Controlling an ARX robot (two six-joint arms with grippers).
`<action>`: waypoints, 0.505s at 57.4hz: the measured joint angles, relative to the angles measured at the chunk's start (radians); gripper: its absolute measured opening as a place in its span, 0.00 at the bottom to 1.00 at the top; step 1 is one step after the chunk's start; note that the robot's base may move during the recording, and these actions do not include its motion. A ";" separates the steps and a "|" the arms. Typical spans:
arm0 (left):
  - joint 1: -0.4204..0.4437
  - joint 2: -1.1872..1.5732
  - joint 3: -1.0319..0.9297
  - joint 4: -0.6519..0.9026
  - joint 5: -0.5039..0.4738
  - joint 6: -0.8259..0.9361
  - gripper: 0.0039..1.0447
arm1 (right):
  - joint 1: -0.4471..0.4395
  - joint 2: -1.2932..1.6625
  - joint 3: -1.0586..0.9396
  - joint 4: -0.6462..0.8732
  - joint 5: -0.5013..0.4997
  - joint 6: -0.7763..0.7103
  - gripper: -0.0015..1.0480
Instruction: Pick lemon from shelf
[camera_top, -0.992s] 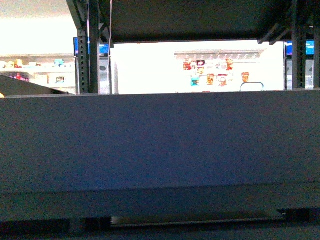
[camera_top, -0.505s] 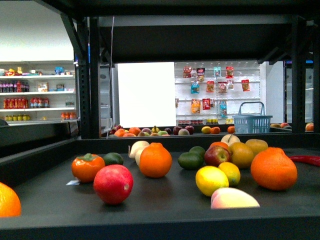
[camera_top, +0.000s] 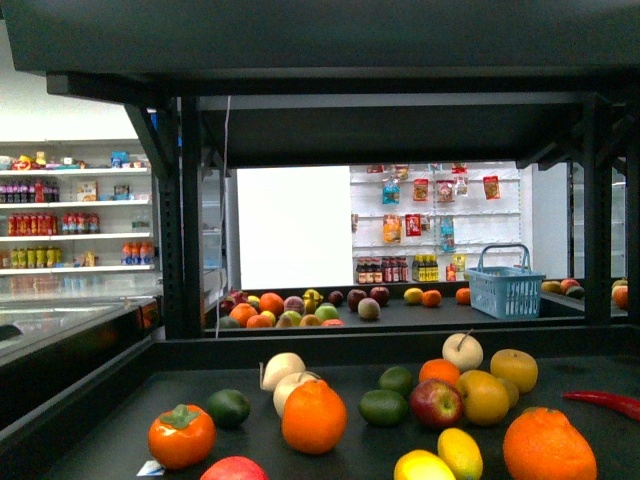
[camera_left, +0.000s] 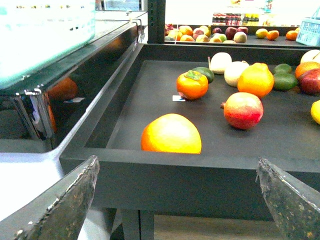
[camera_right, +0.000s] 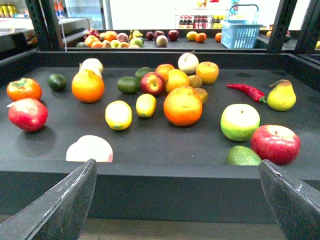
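Meanwhile, both hands hover just outside the front rim of the shelf (camera_right: 200, 192), touching no fruit. The right hand (camera_right: 176, 167) is spread wide and holds nothing. Ahead of it, well past the rim on the shelf's dark surface (camera_right: 165, 145), a lemon (camera_right: 118, 114) lies just beside a second lemon (camera_right: 146, 105), and a large orange (camera_right: 183, 105) sits next to that one. A pale peach (camera_right: 90, 148) lies nearer this hand than either lemon, close to the rim. The left hand (camera_left: 177, 165) is equally wide open and empty. Straight ahead of it a round orange fruit (camera_left: 171, 133) rests just inside the rim, with a persimmon (camera_left: 192, 84) farther off. Far beyond both hands, a blue basket (camera_top: 499, 280) stands on another tier.
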 joint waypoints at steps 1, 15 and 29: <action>0.000 0.000 0.000 0.000 0.000 0.000 0.92 | 0.000 0.000 0.000 0.000 0.000 0.000 0.93; 0.000 0.000 0.000 0.000 0.000 0.000 0.92 | 0.000 0.000 0.000 0.000 0.000 0.000 0.93; 0.000 0.000 0.000 0.000 0.000 0.000 0.92 | 0.000 0.000 0.000 0.000 0.000 -0.001 0.93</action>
